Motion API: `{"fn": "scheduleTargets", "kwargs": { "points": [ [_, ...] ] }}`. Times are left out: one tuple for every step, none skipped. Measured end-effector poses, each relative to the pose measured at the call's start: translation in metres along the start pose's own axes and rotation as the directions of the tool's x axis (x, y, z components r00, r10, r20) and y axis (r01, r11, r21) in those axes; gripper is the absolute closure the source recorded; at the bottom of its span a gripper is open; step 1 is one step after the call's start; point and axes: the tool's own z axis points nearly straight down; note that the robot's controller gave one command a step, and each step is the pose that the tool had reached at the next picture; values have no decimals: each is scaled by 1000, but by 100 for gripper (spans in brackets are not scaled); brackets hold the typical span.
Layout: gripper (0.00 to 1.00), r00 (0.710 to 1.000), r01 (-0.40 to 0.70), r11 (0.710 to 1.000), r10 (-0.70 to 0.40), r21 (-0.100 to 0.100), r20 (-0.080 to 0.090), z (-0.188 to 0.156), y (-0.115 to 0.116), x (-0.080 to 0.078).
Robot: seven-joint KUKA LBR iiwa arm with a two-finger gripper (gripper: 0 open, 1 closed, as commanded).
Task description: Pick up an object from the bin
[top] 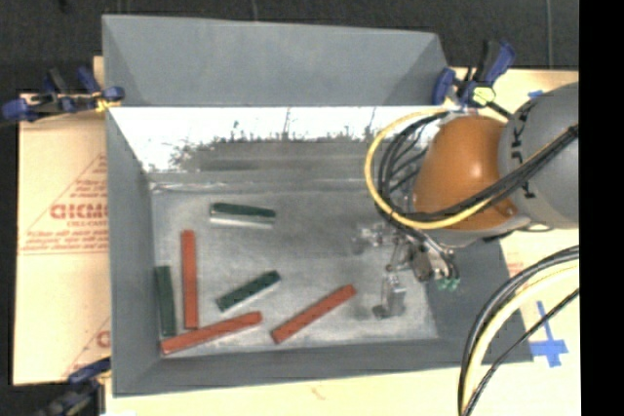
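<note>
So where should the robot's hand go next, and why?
Probably a small shift toward the view's left, over the slanted red stick. The gripper is above bare floor of the bin, and that stick lies nearest.

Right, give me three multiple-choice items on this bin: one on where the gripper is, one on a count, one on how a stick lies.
1. Over which part of the bin does the gripper hang?
A the left end
B the right end
C outside it, past the far wall

2. How many red sticks lie in the bin?
A one
B three
C six

3. The red stick nearest the gripper is
A lying flat and slantwise on the floor
B standing on end
C propped against the left wall

Answers:
1 B: it is above the floor's right end.
2 B: one lies at the left, one along the near edge, one slantwise in the middle.
3 A: its whole length rests on the floor, apart from the gripper.
</note>
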Motion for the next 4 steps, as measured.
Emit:
{"fn": "scheduleTargets", "kwargs": {
  "points": [
    [100, 994, -109, 994, 109, 0, -4, 23, 39, -23],
    [0, 994, -107, 994, 107, 1, -4, 23, 39, -23],
    [0, 994, -106, 994, 106, 1, -4, 23, 39, -23],
    [100, 993, -119, 993, 119, 0, -6, 26, 114, -10]
  ]
}}
